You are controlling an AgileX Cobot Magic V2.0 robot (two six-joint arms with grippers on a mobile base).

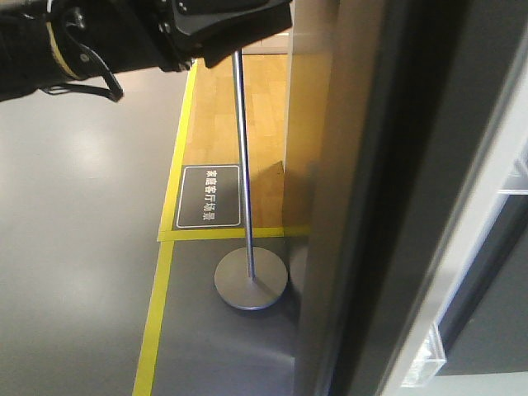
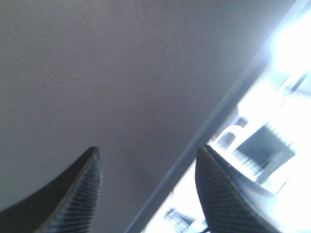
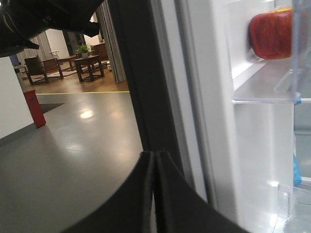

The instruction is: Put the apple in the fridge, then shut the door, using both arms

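- My left pincer (image 2: 148, 194) is apart, with its two ribbed fingertips (image 2: 87, 194) spread wide and nothing between them.
- Straight ahead of that pincer and close to it is the flat dark grey face of the door (image 2: 121, 73). I cannot tell whether the tips touch it. Off to its right the face ends at a slanted edge, and beyond that everything is bright and washed out.
- My right pincer (image 3: 155, 194) is together, its two fingers pressed flat against each other and clamped on nothing.
- Just ahead of it stands a dark grey upright edge, and to its right is the white lining of the fridge (image 3: 252, 145).
- The apple (image 3: 272, 34) is high up and to the right of my right pincer, well apart from it. It rests on a white ledge behind a clear plastic wall, and I cannot tell whether that is a shelf or a door bin.
- A bit of blue tape (image 3: 297, 170) shows lower down at the far right.
- To the left of my right pincer the grey floor (image 3: 73, 155) runs back to wooden tables (image 3: 90, 65), a plant (image 3: 83, 48) and a red box (image 3: 35, 108).
- In the front view one black arm (image 1: 99, 37) with a yellow band crosses the top left. A stanchion pole (image 1: 242, 157) stands on its round base beside a floor sign (image 1: 209, 196) and yellow tape (image 1: 157, 305).
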